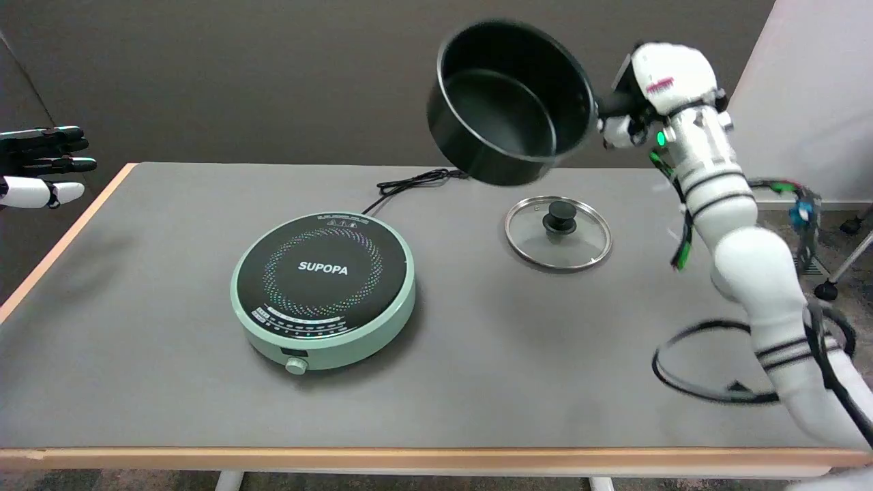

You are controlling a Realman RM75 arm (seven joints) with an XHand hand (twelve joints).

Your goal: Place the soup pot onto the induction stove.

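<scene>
The right hand (pixel 638 112) grips the soup pot (pixel 511 102) by its handle, fingers closed round it — tilted, high above and right of the induction stove (pixel 324 290). I'd level it, then lower it centred over the stove's ring.

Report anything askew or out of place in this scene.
The black soup pot is held in the air by the right robot hand, tipped steeply so its empty inside faces the camera. Its round glass lid lies apart on the grey table, right of the green induction stove.
</scene>
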